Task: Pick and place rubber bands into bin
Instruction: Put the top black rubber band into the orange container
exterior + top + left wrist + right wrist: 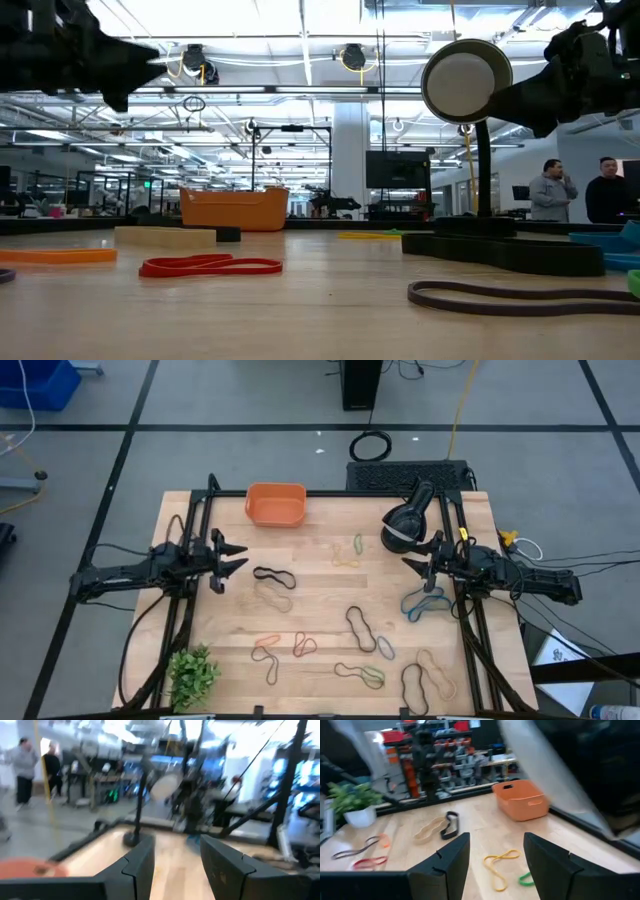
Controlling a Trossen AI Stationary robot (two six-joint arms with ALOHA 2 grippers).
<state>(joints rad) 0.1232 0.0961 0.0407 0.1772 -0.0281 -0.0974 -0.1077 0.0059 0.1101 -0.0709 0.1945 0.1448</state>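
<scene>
Many thin floppy rubber bands [361, 628] in black, blue, orange, green and tan lay scattered flat across the pale wooden table [320, 560], none of them in the bin yet. A black band [274, 576] overlapping a tan one sat just ahead of the left gripper [233, 557], while a blue band [423, 601] lay just beside the right gripper [413, 563], likely the nearest pick for each arm. The small shallow orange plastic bin [275, 504] stood at the table's far edge, left of centre, well apart from most bands, and it looked empty. Both grippers hung above the wood at opposite sides with fingers spread apart and holding nothing, seemingly poised to start. A black desk lamp with a round head [407, 523] stood near the right arm, and a small green potted plant [193, 674] occupied the near left corner, out of the working area.
</scene>
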